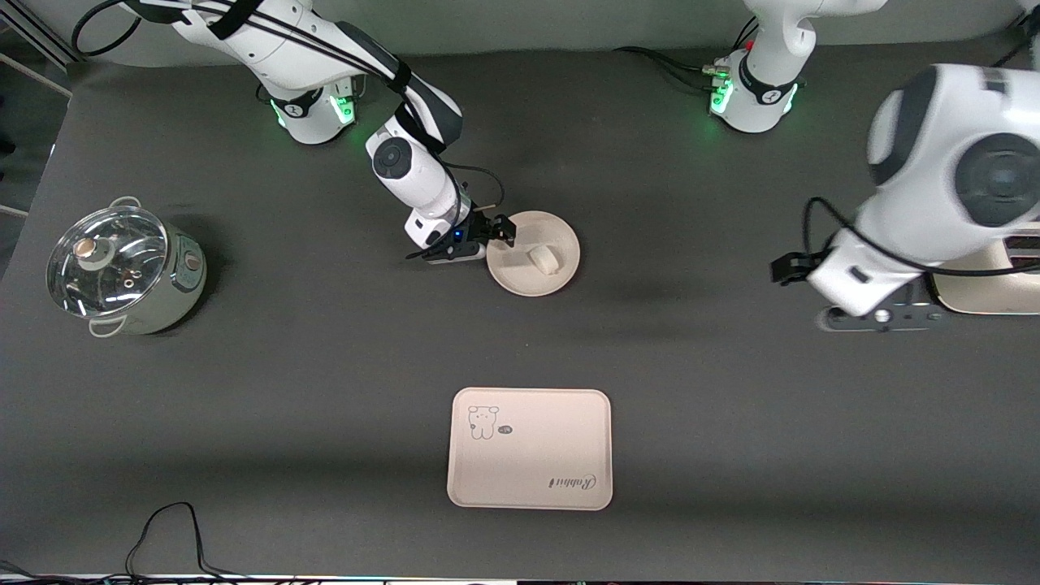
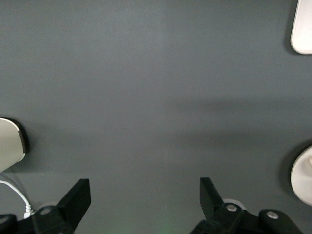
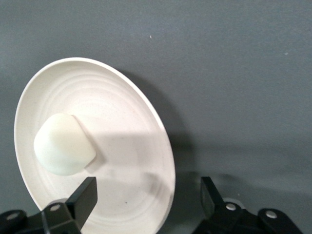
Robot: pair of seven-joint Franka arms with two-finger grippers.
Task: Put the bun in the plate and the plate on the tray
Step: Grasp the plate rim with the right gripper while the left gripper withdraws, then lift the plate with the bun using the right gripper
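1. The bun (image 1: 544,259) already lies in the plate (image 1: 561,234), off centre, and the plate rests on the dark worktop (image 1: 325,366) near the middle, farther from the front camera than the tray (image 1: 569,455).
2. The tray, with its bear drawing and script, sits bare and well apart from the plate, so the plate-to-tray step is not yet done.
3. The right gripper (image 1: 497,234) is low at the plate's rim on the side toward the right arm's end of the worktop. In the right wrist view its fingers are spread, one over the plate's edge and one outside it, gripping nothing.
4. The left gripper (image 2: 145,197) hangs released over bare worktop at the left arm's end; that arm is drawing away.
5. Likely risks: a pinch on the thin rim may slip, or tilt the plate when lifted, and the rounded bun could then roll out.
6. A finger pressing down on the rim before closing could flip or push the plate.
7. A glass-lidded pot (image 1: 122,272) stands at the right arm's end, clear of the route.
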